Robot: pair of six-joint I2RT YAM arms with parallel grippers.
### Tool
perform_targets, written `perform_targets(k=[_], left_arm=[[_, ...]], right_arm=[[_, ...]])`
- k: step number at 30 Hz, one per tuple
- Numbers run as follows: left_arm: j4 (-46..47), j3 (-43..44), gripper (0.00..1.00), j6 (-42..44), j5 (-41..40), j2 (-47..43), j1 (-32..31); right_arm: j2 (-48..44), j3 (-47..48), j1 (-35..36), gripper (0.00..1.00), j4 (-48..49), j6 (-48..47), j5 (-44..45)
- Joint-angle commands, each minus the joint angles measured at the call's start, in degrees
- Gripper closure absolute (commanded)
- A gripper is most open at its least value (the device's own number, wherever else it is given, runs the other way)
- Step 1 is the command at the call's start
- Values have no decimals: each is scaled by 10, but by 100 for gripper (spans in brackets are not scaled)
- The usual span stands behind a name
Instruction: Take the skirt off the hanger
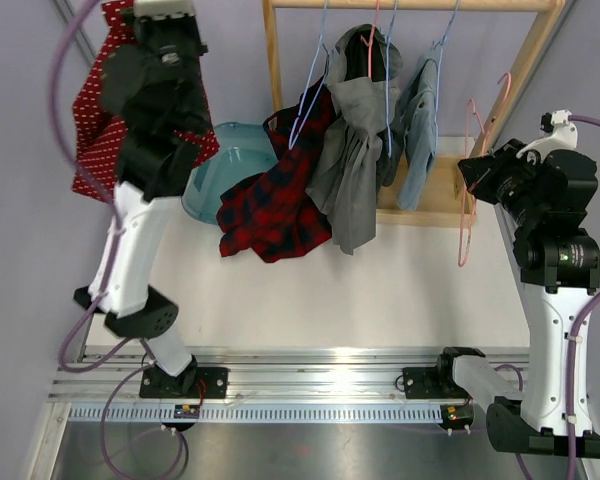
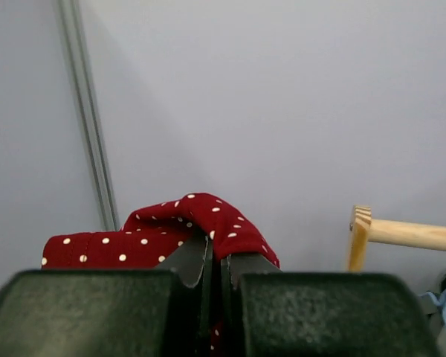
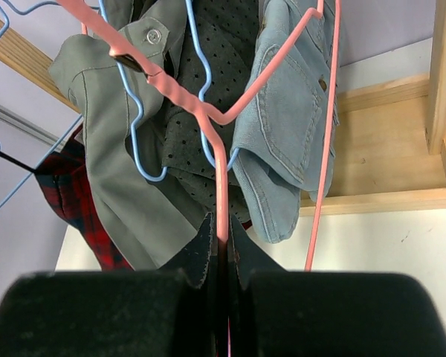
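**Skirt in the left gripper, pink hanger in the right**

On my left wrist feed, the left gripper (image 2: 214,249) has its jaws pressed together on a fold of the skirt (image 2: 171,223). The skirt is soft red cloth with small white dots, bunched up over the fingertips. From above, I see that arm raised at the far left, with the skirt (image 1: 95,140) hanging off it in loose folds against the wall. It is well apart from the rack.

The right gripper (image 3: 221,230) is clamped on the pink hanger (image 3: 208,115), a thin wire pinched between the closed fingers. In the top view the hanger (image 1: 467,215) hangs down just beside the right post of the wooden rack (image 1: 540,50).

A teal plastic tub (image 1: 235,160) sits on the white worktop (image 1: 380,290) behind the left arm. It is rounded and partly hidden, and I cannot tell what is in it.

Four garments hang bunched together on the rack:
- A red-and-black plaid shirt (image 1: 275,205) hangs on a blue wire hanger (image 1: 310,100), and its hem spills onto the worktop.
- A grey jacket (image 1: 355,150) with a snap button hangs in the middle, beside a black garment with small dots.
- A pale denim jacket (image 1: 418,120) with stitched seams hangs nearest the pink hanger.
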Motion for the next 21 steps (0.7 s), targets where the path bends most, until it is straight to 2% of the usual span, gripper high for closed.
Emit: perform_targets(k=[1, 2, 5, 7, 9, 10, 11, 12, 13, 16, 18, 21], left_arm=[[23, 27, 100, -21, 75, 95, 74], [28, 27, 100, -75, 80, 110, 114], [45, -18, 100, -190, 120, 150, 177], [71, -96, 100, -232, 142, 167, 195], [91, -121, 93, -246, 123, 210, 199], [80, -108, 72, -249, 97, 226, 198], [51, -97, 47, -256, 46, 241, 196], [34, -89, 20, -265, 30, 254, 196], [21, -85, 4, -271, 14, 256, 197], [15, -145, 1, -301, 5, 217, 197], [29, -214, 1, -304, 20, 147, 197], [-47, -248, 1, -333, 40, 58, 196]], right_arm=[[-21, -2, 3, 100, 33, -22, -3], [-24, -4, 4, 100, 33, -23, -4], [-37, -22, 5, 100, 34, -20, -15], [-46, -28, 10, 100, 37, -22, -17], [-52, -33, 16, 100, 36, -26, -10], [-55, -33, 19, 100, 34, -30, -5], [-55, -29, 22, 100, 33, -36, 3], [-56, -27, 25, 100, 30, -40, 7], [-56, -25, 27, 100, 27, -43, 10], [-51, -14, 43, 100, 22, -51, 23], [-38, 0, 43, 100, 23, -54, 24], [-11, 33, 43, 100, 26, -59, 37]])
